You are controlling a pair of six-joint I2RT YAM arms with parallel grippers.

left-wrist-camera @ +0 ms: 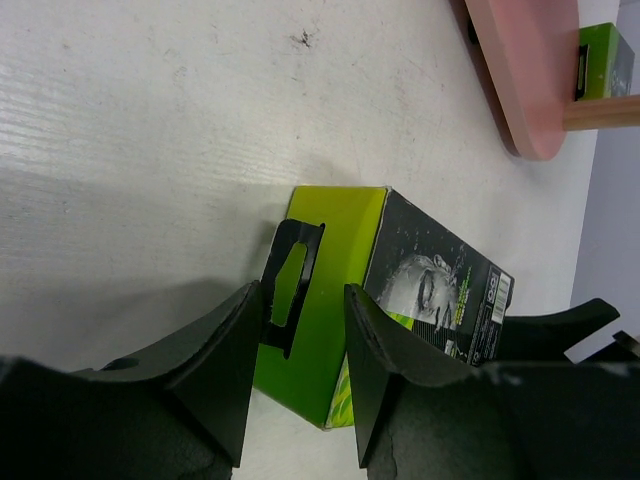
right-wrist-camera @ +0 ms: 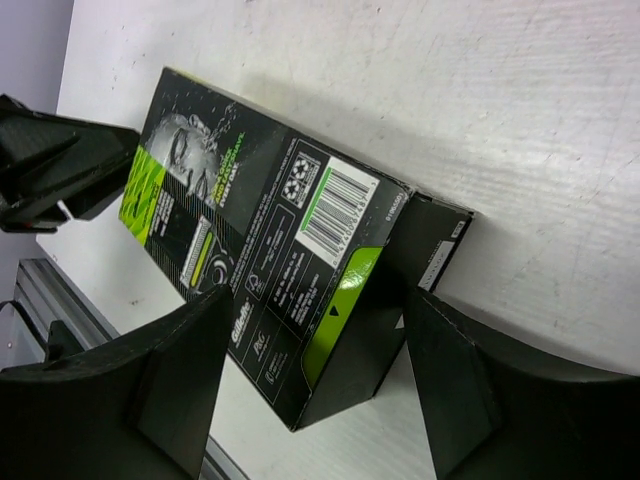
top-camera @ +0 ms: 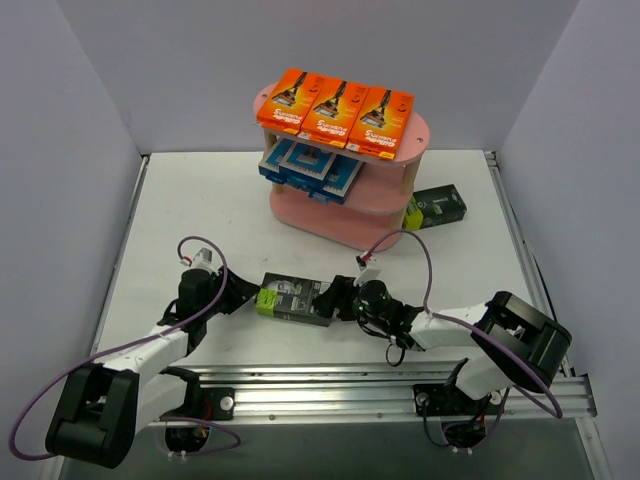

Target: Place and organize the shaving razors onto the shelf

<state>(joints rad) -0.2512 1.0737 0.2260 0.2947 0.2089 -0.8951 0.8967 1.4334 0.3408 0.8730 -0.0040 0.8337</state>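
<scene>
3 orange razor pks [top-camera: 335,110], approx 3 blue-white pks [top-camera: 310,166], 2 black-lime pks [top-camera: 292,298], 1 pink shelf [top-camera: 330,215]

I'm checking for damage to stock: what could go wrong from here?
1. The left gripper and right gripper sit at opposite ends of one black and green pack on the table; if both close, they may tug against each other.
2. The left gripper's jaws flank only the thin hanging tab; a grip there could bend it.
3. On the shelf, only the bottom board looks free; sliding the pack in could bump the middle board.
</scene>
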